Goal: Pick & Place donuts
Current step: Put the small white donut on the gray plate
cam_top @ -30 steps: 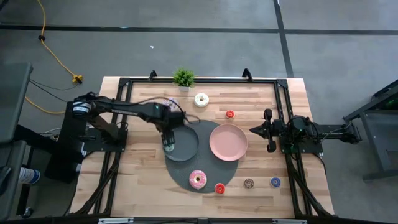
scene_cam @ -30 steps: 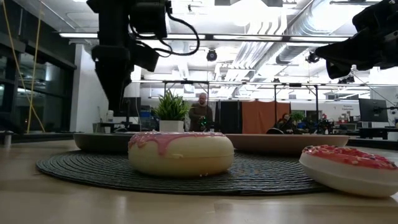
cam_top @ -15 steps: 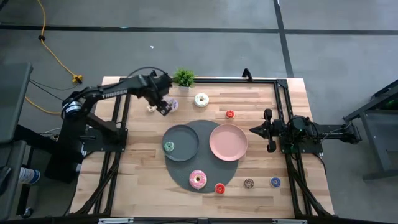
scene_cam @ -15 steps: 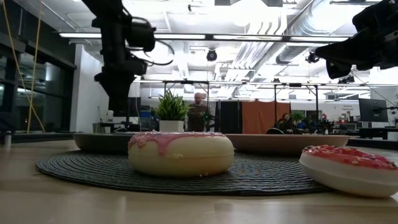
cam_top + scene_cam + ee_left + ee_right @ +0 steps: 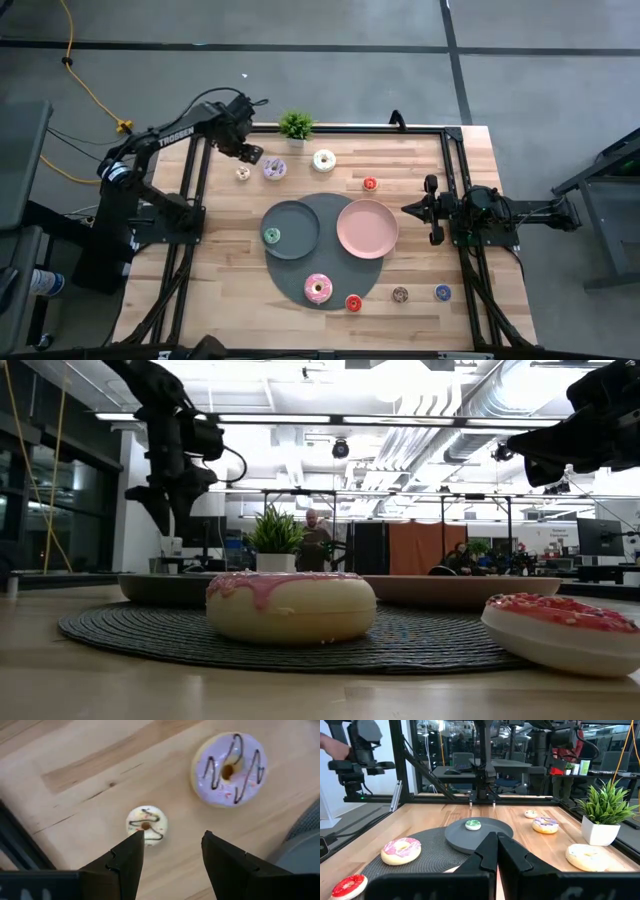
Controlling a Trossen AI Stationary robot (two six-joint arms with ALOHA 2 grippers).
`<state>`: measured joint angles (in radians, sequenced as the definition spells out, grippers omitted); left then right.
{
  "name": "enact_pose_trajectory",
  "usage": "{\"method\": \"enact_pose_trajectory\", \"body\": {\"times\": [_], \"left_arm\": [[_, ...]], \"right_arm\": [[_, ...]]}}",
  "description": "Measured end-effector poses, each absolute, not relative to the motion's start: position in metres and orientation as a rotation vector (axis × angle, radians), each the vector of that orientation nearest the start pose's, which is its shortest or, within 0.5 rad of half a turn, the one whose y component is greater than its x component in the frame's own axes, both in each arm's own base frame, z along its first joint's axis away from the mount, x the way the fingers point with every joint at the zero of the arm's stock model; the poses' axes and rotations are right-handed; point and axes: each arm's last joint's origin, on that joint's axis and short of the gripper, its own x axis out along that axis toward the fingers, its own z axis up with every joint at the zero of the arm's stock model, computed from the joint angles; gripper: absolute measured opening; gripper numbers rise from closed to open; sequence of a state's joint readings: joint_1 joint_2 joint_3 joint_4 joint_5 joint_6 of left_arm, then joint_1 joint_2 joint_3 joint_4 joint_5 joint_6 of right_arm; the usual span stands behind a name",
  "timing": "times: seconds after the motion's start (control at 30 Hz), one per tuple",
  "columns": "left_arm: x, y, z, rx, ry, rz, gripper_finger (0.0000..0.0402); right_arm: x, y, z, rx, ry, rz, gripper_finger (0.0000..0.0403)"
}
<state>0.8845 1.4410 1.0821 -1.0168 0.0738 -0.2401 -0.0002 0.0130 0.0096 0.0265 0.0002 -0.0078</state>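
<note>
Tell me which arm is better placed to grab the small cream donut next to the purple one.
Left, most likely. The left gripper is above the cream donut, fingers open, with the purple donut beside it. The right gripper waits shut at the table's far right edge.

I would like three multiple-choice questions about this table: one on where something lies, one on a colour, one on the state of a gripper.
1. Where is the small green donut?
A. on the grey plate
B. on the pink plate
C. beside the plant

2. What colour is the icing of the donut on the round mat?
A. purple
B. pink
C. brown

3. How are the left gripper's fingers?
A. shut on a donut
B. shut, empty
C. open, empty

Answers:
1. A: the green donut lies on the grey plate.
2. B: the pink donut sits on the mat.
3. C: the left gripper shows a gap above the cream donut.
</note>
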Motion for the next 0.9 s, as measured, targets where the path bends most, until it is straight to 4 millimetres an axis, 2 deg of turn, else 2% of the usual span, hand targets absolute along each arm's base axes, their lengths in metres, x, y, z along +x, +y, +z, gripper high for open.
{"method": "enact_pose_trajectory", "body": {"times": [0.1, 0.37, 0.6, 0.9], "left_arm": [[0.156, 0.198, 0.232, -0.872, 1.183, 0.853, 0.019], [0.142, 0.19, 0.191, -0.913, 1.233, 0.842, 0.019], [0.139, 0.186, 0.177, -0.891, 1.244, 0.881, 0.019], [0.141, 0.191, 0.174, -0.866, 1.208, 0.927, 0.019]], "right_arm": [[0.098, 0.0, 0.168, -0.008, -0.023, 0.0, 0.0], [0.098, 0.0, 0.168, -0.008, -0.023, 0.0, 0.0], [0.098, 0.0, 0.168, -0.008, -0.023, 0.0, 0.0], [0.098, 0.0, 0.168, -0.008, -0.023, 0.0, 0.0]]}}
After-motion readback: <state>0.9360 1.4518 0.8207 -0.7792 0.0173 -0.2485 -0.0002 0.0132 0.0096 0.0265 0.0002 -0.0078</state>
